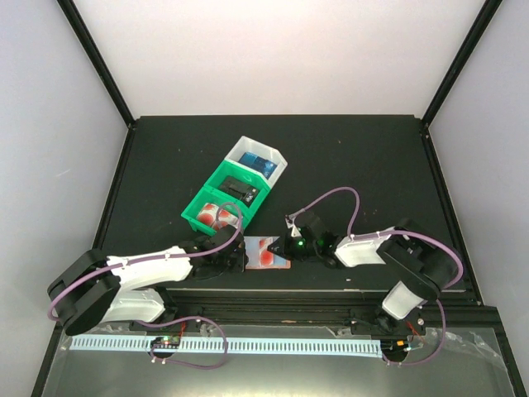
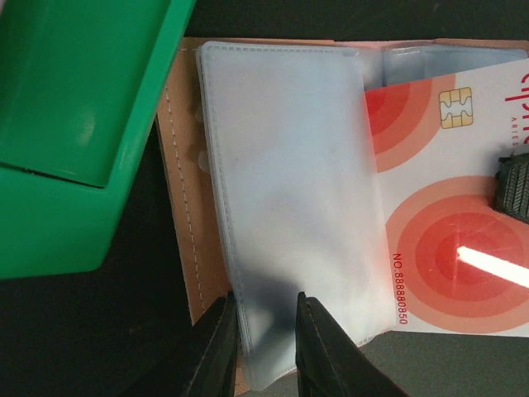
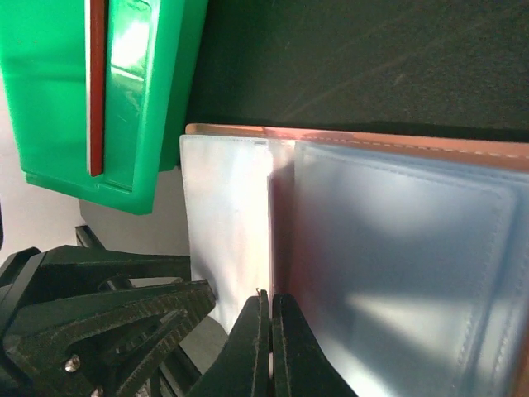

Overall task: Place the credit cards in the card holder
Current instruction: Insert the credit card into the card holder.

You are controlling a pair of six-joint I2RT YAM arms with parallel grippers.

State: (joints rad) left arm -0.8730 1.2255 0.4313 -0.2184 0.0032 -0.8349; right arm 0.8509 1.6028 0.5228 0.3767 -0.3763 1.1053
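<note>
The right claw [image 3: 271,331] pinches the red-and-white credit card [image 2: 446,207], only its edge at a clear sleeve [image 2: 289,165] of the open card holder [image 2: 186,207]. The left claw [image 2: 263,331] is nearly closed at the sleeve's edge; I cannot tell if it grips. Next, the card needs a straight push in.

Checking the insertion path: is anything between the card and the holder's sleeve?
Nothing visible blocks it. The credit card already has one edge behind the frosted sleeve, whose near edge the left gripper straddles; the green bin sits off to the side.
</note>
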